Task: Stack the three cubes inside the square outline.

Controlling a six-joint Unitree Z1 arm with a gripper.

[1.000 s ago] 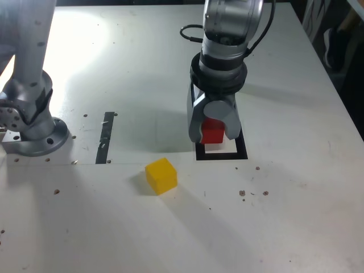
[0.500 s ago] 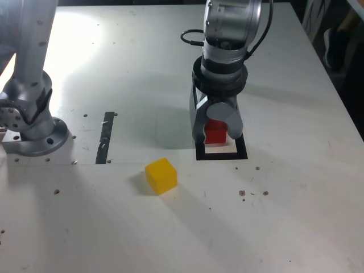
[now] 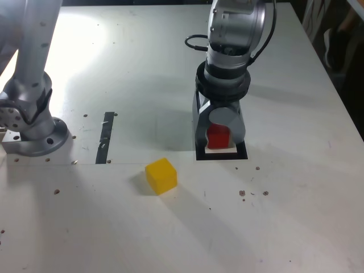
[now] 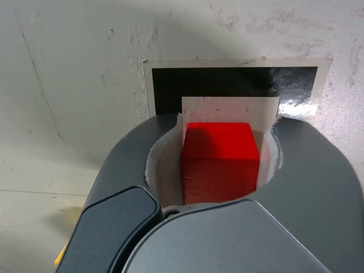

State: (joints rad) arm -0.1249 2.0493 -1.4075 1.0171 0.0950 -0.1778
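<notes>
A gripper (image 3: pixel 219 132) stands over the square outline (image 3: pixel 240 152), its jaws slightly parted around a red cube (image 3: pixel 218 136); a yellow cube (image 3: pixel 161 175) sits nearby on the desk (image 3: pixel 284 216).

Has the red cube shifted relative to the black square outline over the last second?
Yes. In the exterior view the red cube has come down and slightly toward that view's right, sitting further inside the square outline than before, between the gripper's jaws.

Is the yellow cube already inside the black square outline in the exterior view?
No, the yellow cube sits on the bare table, apart from the black square outline and toward the exterior view's left of it.
</notes>
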